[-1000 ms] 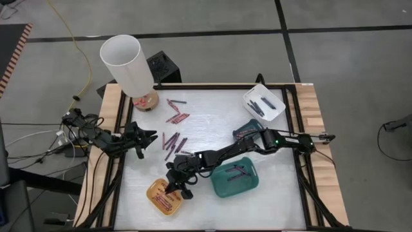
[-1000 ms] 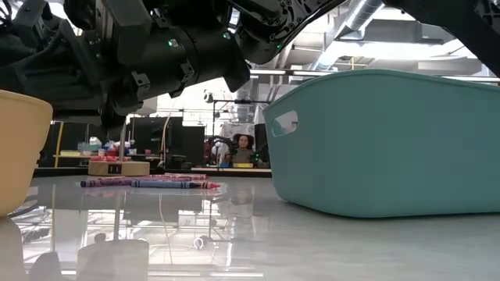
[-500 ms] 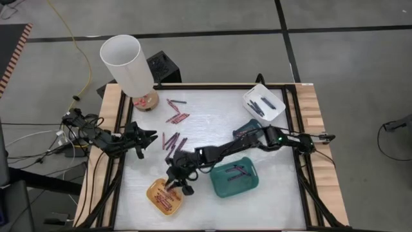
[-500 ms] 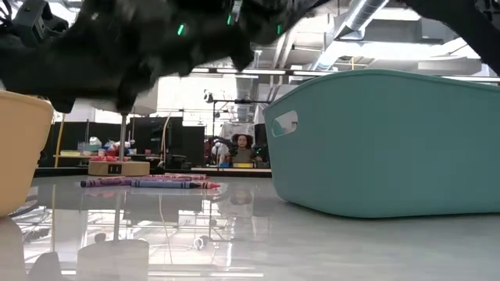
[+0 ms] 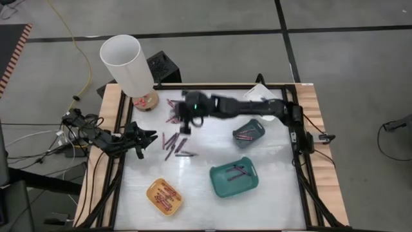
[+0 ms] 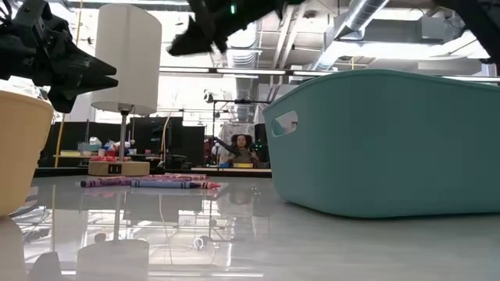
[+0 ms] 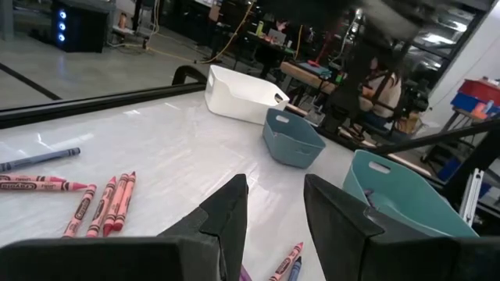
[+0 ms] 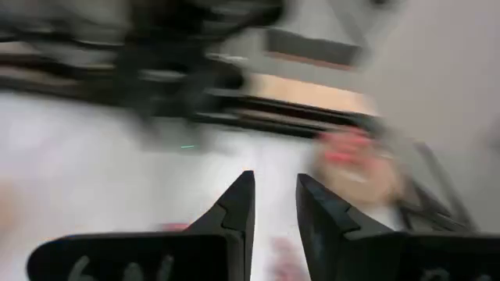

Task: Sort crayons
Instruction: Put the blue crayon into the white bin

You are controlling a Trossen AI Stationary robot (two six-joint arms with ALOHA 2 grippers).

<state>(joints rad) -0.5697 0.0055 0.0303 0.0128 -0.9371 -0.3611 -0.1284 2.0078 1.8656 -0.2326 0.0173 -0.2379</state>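
Hovering over the loose crayons (image 5: pixel 175 145) near the lamp, the right tool (image 5: pixel 183 124) hangs part-open, holding nothing

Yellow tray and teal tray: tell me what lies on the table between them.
Nothing: in the high view, the stretch of white table between the yellow tray and the teal tray is bare. The loose crayons lie farther back.

Overhead camera: straight down on the white-topped wooden-edged desk (image 5: pixel 206 193). Low camera: desk height, level, close in front of the teal plastic tray (image 6: pixel 391 140), also seen from overhead. Wrist cameras: forward past dark fingers; right one blurred, apparently desk-facing.
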